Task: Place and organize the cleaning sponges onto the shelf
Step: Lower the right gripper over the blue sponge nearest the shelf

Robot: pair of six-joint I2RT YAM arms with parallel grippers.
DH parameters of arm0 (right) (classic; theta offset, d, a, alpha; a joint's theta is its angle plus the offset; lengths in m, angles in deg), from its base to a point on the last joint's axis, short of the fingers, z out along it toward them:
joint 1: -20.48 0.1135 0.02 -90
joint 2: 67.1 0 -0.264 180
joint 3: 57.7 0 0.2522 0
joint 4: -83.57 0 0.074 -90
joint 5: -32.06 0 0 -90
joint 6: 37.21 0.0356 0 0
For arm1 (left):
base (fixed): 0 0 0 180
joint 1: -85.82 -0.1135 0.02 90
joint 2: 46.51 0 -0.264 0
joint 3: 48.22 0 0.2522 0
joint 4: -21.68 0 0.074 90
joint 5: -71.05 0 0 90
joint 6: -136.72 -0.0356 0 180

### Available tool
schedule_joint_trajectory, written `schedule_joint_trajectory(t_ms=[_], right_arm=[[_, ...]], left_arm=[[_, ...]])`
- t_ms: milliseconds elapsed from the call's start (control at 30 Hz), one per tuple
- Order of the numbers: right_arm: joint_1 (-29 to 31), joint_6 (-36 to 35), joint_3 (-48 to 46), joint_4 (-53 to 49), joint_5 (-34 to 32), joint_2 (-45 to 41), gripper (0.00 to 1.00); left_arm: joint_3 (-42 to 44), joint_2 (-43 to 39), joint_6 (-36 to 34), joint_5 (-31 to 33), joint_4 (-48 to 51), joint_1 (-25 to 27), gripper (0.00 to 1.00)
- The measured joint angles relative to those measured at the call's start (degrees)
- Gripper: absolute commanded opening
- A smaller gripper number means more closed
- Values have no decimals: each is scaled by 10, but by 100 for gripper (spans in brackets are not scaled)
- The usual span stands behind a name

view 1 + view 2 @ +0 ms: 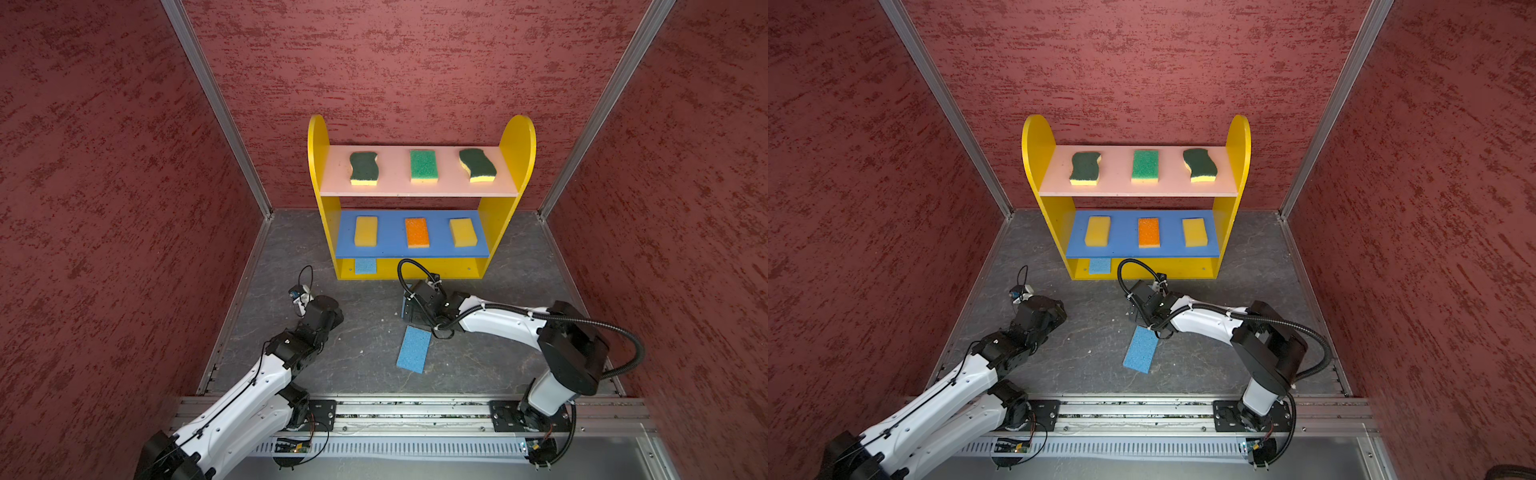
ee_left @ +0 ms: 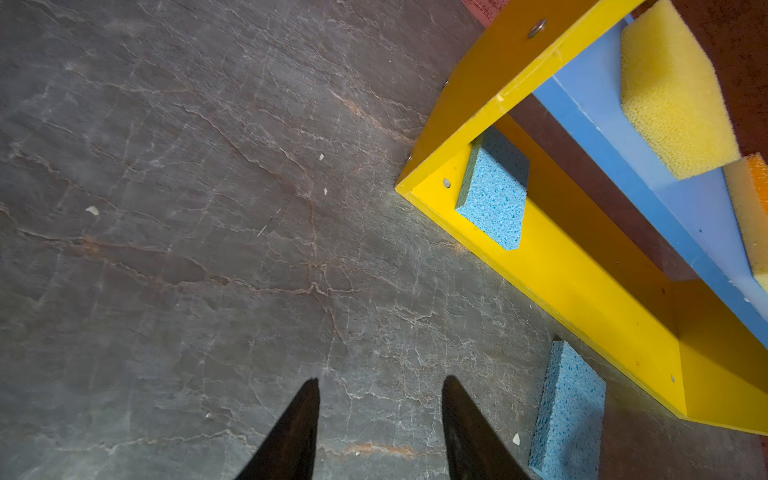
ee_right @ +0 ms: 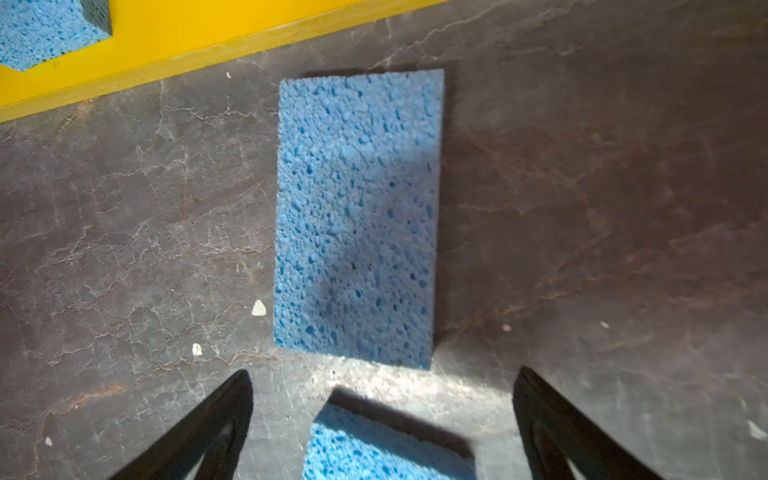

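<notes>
While the left gripper (image 2: 381, 379) is hanging empty and parted over the floor (image 2: 166, 208), the right gripper (image 3: 383, 372) is hovering, spread wide and holding nothing, above two blue sponges (image 3: 357, 216) lying on the floor before the shelf (image 1: 515, 137), while a third blue sponge (image 2: 494, 191) is resting on its yellow bottom board (image 2: 582, 282)

A blue sponge (image 3: 357, 216) of open-pored foam, pitted and matt, lies on a dark stone-look floor (image 2: 208, 208) that is dull and veined with fine pale cracks. The shelf (image 2: 582, 270) has smooth painted boards with a soft sheen, fixed by small metal screws (image 2: 537, 28). A yellow sponge (image 2: 677, 95) shows coarse, bubbly foam. The walls (image 1: 104, 187) are rough, stippled red. The arm shells (image 1: 245, 399) are glossy white plastic — the base rail (image 1: 415, 409) is brushed metal.
</notes>
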Motion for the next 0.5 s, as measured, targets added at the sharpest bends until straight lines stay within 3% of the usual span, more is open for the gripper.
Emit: schedule_joint_trajectory(t_ms=[500], right_arm=[[6, -1, 71, -23, 10, 78, 99]], left_arm=[[28, -23, -7, -21, 2, -31, 49]])
